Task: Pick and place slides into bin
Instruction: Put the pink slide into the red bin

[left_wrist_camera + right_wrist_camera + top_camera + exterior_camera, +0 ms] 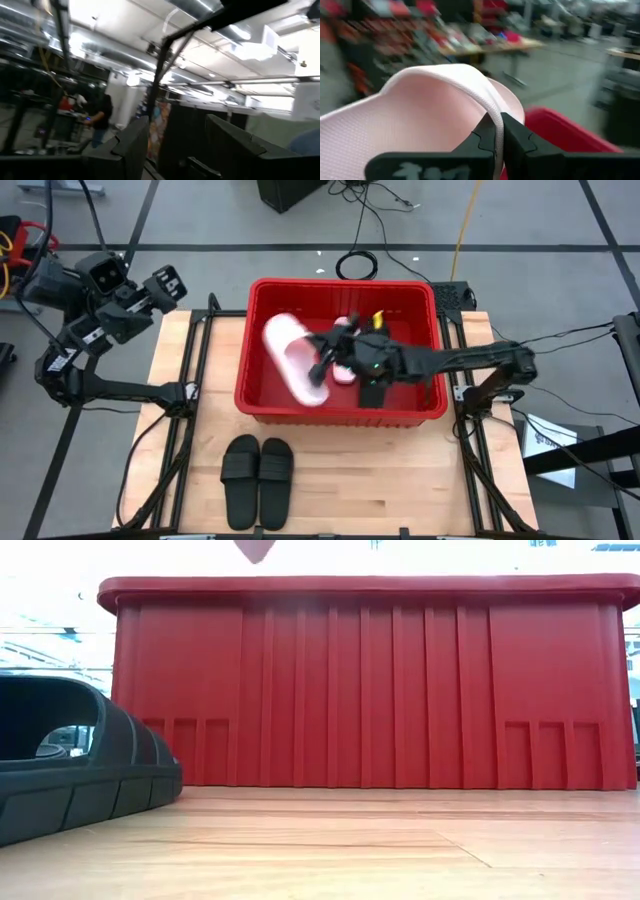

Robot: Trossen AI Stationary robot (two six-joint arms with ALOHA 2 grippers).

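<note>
The red bin (262, 395) stands at the table's middle and fills the low view (370, 690). My right gripper (322, 360) reaches in over it from the right and is shut on a light pink slide (292, 358), held above the bin's left half. A second pink slide (344, 374) lies in the bin, partly hidden by the gripper. Two black slides (258, 480) lie side by side, soles down, on the table near its front edge; one also shows in the low view (70, 770). My left gripper (165, 283) is open, raised off the table's far left corner. My right gripper pinches the edge of the pink slide's wide strap (492, 112) between its two fingers (520, 142). The fingers come from the table's right. The slide is lifted clear above the bin's floor and tilted, with its sole stretching away toward the bin's left wall.
Cables lie on the floor beyond the far edge (360, 260). Bare wood lies to the left and right of the black slides (400, 480). A person stands far off in the room (102, 120).
</note>
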